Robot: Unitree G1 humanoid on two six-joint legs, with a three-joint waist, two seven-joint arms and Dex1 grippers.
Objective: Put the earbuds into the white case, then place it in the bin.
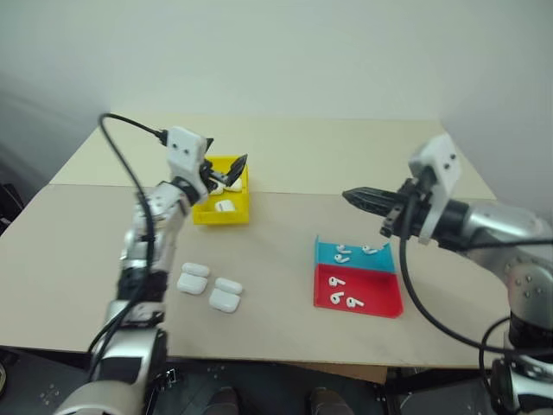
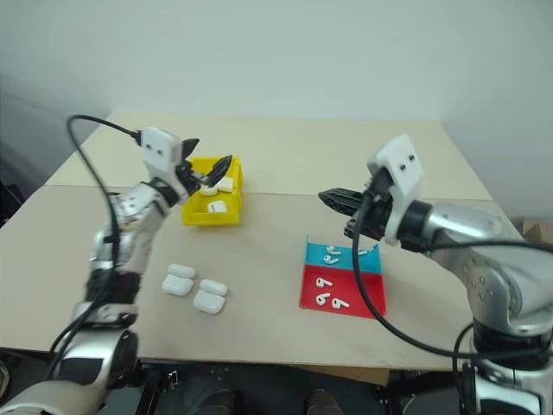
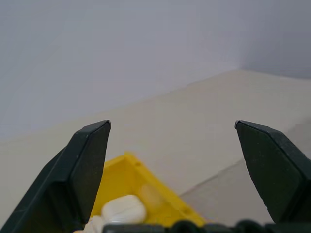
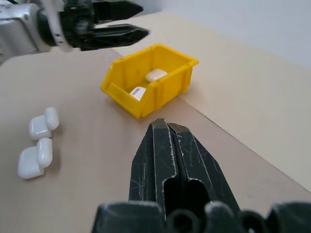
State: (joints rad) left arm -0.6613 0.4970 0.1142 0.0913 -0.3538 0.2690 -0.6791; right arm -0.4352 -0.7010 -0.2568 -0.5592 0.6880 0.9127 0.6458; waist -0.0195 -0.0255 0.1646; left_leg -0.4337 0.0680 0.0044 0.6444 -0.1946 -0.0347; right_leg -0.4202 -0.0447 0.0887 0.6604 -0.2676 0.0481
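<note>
- Left gripper (image 1: 226, 170) hangs wide open and empty over the bin (image 1: 223, 212), upper left of frame; white cases lie inside.
- Right gripper (image 4: 167, 127) is pinched shut, empty.
- Next, I judge: lift clear of the rim, then reach for earbuds (image 1: 343, 252) at lower right.

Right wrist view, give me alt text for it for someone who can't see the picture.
The right gripper, shut and empty, points toward a yellow bin holding two white cases on a tan table. The left gripper hangs open above the bin's far side, and more white cases lie open on the table nearby.
</note>
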